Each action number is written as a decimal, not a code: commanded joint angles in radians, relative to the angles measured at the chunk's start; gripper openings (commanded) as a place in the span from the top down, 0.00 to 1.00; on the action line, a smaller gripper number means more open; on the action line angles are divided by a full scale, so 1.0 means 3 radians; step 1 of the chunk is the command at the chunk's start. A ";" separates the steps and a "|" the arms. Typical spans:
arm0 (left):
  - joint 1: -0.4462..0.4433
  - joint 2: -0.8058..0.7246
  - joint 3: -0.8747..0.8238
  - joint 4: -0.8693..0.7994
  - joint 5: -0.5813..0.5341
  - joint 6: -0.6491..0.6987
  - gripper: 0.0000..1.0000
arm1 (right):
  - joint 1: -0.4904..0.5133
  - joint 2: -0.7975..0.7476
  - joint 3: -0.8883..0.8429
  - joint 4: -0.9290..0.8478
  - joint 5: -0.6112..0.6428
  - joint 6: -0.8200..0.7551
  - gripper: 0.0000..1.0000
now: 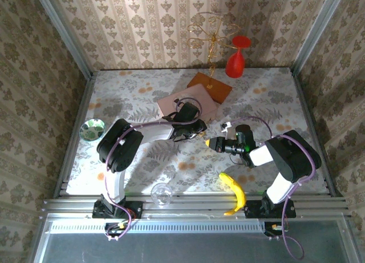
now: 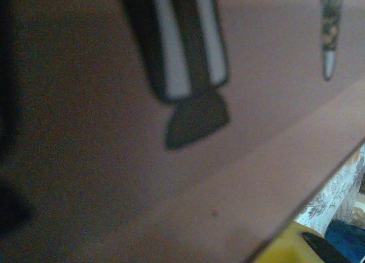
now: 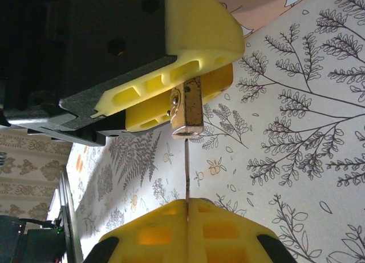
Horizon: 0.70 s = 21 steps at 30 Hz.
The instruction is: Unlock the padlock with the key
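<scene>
In the right wrist view the small brass padlock (image 3: 188, 112) hangs keyhole-down between the yellow fingers of my left gripper (image 3: 191, 89), which is shut on it. A thin metal key (image 3: 186, 172) runs straight up from my right gripper (image 3: 187, 203) into the bottom of the padlock. The right gripper is shut on the key's near end. From above, my left gripper (image 1: 191, 129) and right gripper (image 1: 210, 142) meet tip to tip at the table's middle, just in front of the pink box (image 1: 188, 103).
The pink box's printed lid (image 2: 171, 177) sits blurred and very close under the left wrist. A brown box (image 1: 210, 86), a gold wire stand (image 1: 211, 37) and a red goblet (image 1: 235, 60) are at the back. Near the front lie a banana (image 1: 234, 191) and a clear glass (image 1: 161, 193); a green dish (image 1: 92, 129) is at the left.
</scene>
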 commanded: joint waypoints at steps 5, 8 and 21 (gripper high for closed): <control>0.0052 -0.0085 -0.0114 0.0098 0.0153 -0.0138 0.93 | 0.0016 0.0060 0.0086 0.0122 0.0048 -0.0013 1.00; 0.0049 -0.0085 -0.0131 0.0104 0.0158 -0.0141 0.93 | 0.0014 0.0052 0.0087 0.0144 0.0036 -0.0003 1.00; 0.0055 -0.0070 -0.0131 0.0134 0.0163 -0.0142 0.93 | 0.0012 -0.0045 0.0063 0.0154 -0.0012 0.0008 1.00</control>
